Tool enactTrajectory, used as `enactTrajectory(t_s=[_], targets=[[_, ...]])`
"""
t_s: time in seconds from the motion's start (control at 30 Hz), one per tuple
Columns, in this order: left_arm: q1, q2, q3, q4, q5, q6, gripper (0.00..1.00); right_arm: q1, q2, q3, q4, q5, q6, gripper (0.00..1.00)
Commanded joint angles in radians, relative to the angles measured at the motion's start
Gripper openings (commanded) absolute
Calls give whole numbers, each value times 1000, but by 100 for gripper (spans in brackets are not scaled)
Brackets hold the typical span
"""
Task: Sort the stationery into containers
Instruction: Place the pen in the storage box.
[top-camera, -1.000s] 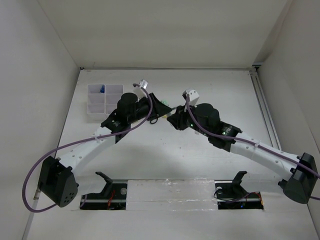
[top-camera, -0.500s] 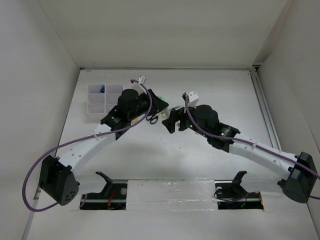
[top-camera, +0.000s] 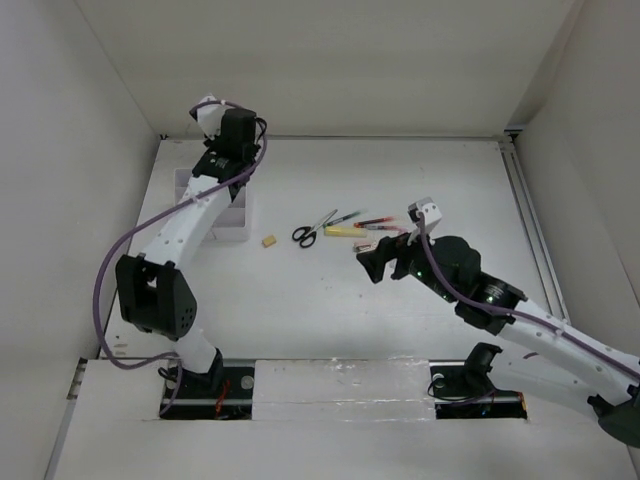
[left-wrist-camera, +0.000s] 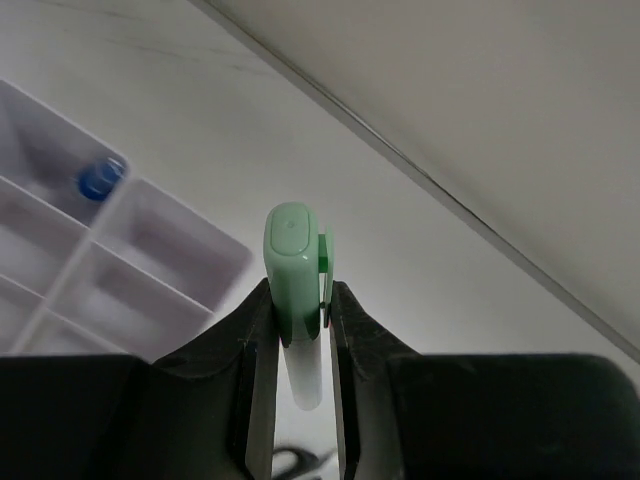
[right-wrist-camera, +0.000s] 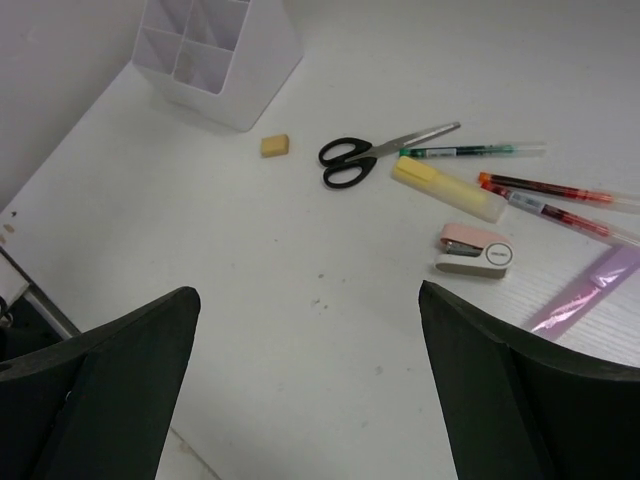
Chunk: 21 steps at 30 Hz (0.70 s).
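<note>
My left gripper (left-wrist-camera: 298, 300) is clamped on the green marker (left-wrist-camera: 290, 250), raised by the tray (left-wrist-camera: 190, 222) at far left. I see my right gripper (right-wrist-camera: 305, 300) spread apart over the table, near the scissors (right-wrist-camera: 350, 160).

The light is bright and even, with faint shadows on the white table (top-camera: 320, 300). In the left wrist view the tray (left-wrist-camera: 185, 262) looks a little blurry.

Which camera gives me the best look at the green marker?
The left wrist view. The green marker sits centre frame, clamped in the left gripper, with the white tray to its left. In the top view I cannot make it out at the gripper, and the right wrist view does not include it.
</note>
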Motion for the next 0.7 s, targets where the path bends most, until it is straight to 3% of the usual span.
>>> enactTrajectory(t_s=[0.0, 0.3, 0.67], targets=[[108, 64, 111, -60, -125, 46, 0, 7, -76, -19, -70, 45, 5, 97], [166, 231, 207, -35, -173, 125, 0, 7, -189, -29, -158, 77, 5, 97], [166, 242, 154, -12, -219, 70, 0, 7, -189, -29, -187, 86, 15, 97]])
